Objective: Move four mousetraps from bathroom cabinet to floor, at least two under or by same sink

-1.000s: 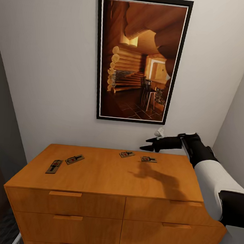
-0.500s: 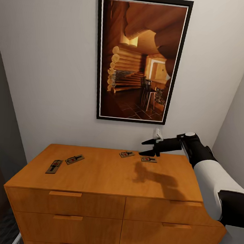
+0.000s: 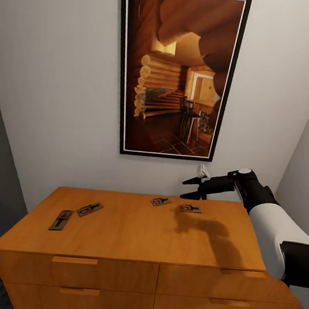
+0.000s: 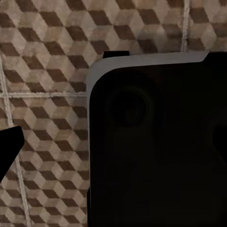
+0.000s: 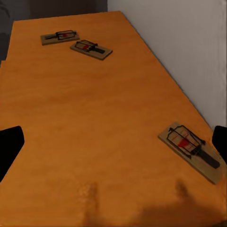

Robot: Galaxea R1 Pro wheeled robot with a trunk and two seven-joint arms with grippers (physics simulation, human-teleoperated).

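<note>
Mousetraps [image 3: 190, 208] are lying on the cabinet [image 3: 133, 228] top; the right gripper [image 3: 187, 187] is hovering just above one, arm outstretched, fingers spread.

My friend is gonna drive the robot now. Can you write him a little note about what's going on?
Right gripper: open, empty, hanging above the back right of the cabinet top.
Left gripper: can't tell whether it's open; its camera looks down at the bathroom floor.
Mousetraps: all four lie on the cabinet top, two at the left and two at the back right, just below the right gripper.
Done: nothing moved yet.
Left: grab each mousetrap and put all four on the floor, at least two beside or under the sink.
</note>
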